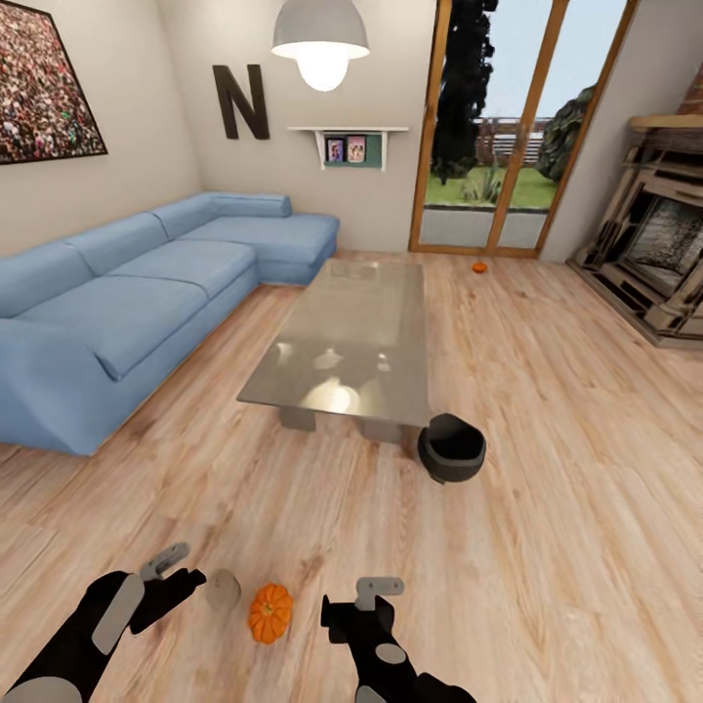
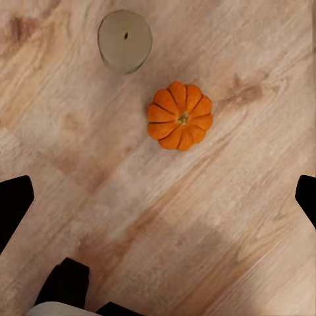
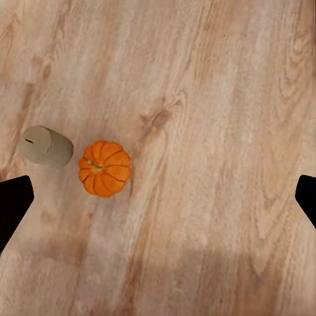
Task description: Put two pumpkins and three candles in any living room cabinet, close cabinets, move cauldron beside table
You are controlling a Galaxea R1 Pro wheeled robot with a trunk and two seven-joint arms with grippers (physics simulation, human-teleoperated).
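Note:
A small orange pumpkin lies on the wood floor just in front of me, with a cream candle close beside it. My left gripper hovers open over the floor beside the candle. My right gripper hovers open on the pumpkin's other side. Both wrist views look down on the pumpkin and the candle, with nothing between the fingers. A second pumpkin sits far off by the glass door. The black cauldron stands at the glass table's near right corner. The cabinet is out of view.
A long blue sofa runs along the left wall. A stone fireplace stands at the right. Glass doors close the far end. Wood floor stretches between the table and the fireplace.

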